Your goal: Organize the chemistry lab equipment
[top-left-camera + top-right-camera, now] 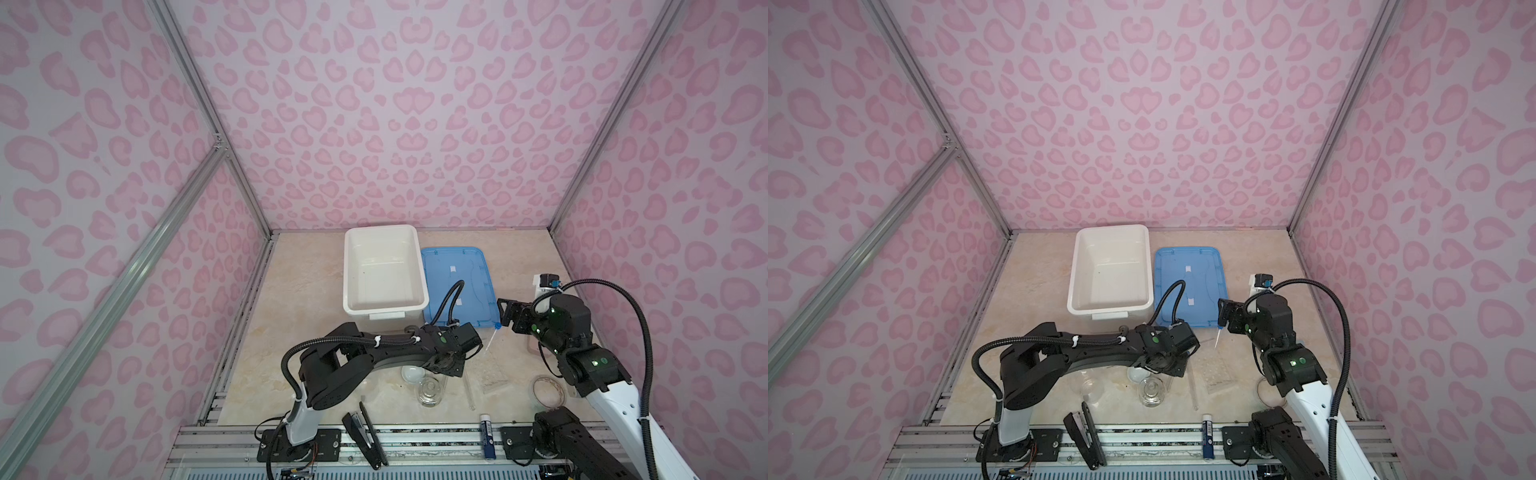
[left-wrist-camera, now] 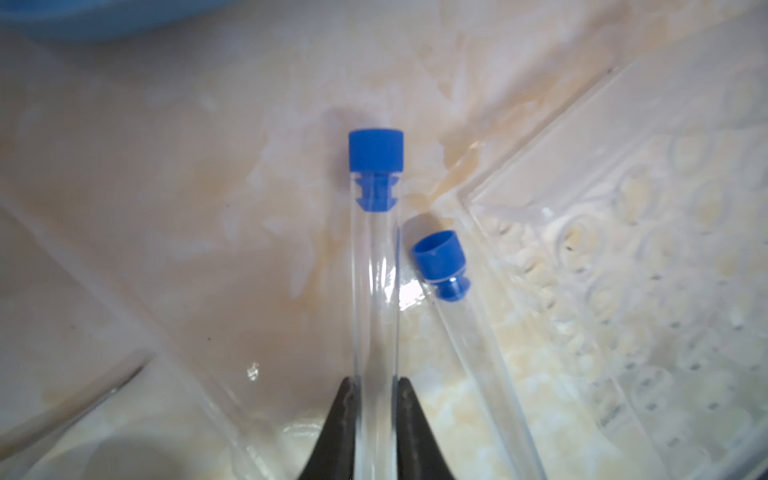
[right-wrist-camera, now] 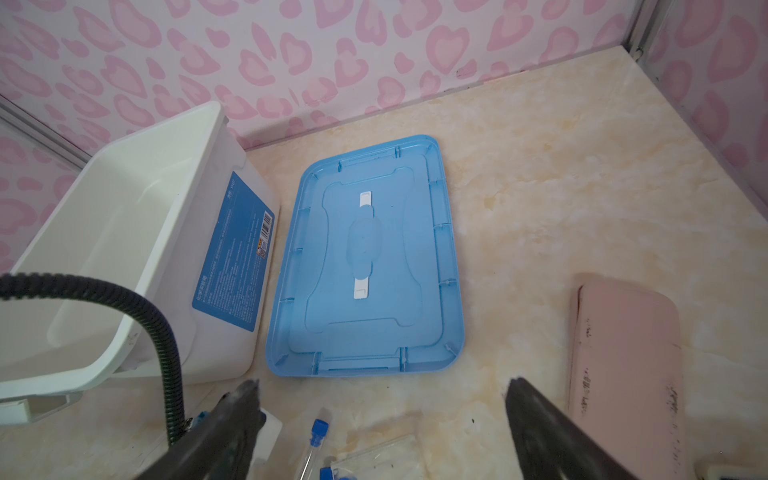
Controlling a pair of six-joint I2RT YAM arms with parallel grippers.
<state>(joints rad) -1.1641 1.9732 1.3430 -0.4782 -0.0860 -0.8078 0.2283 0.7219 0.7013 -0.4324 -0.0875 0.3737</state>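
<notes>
Left gripper [image 2: 376, 384]: pinching blue-capped tube [image 2: 375, 291], lower centre in both top views | right gripper [image 1: 505, 311]: spread wide, right of blue lid [image 1: 436, 274]

One blue-capped clear tube [image 2: 376, 257] was pinched by its clear body in the left tool [image 2: 376, 384], its cap pointing away from the tool. A second capped tube [image 2: 455, 299] lay slanted just beside it at the edge of the clear rack [image 2: 623, 270], which lay flat on the tabletop [image 2: 166, 166]. Nearer the front, the white domed piece [image 1: 411, 374] sat just beside a small clear glass jar [image 1: 430, 392] standing upright.
</notes>
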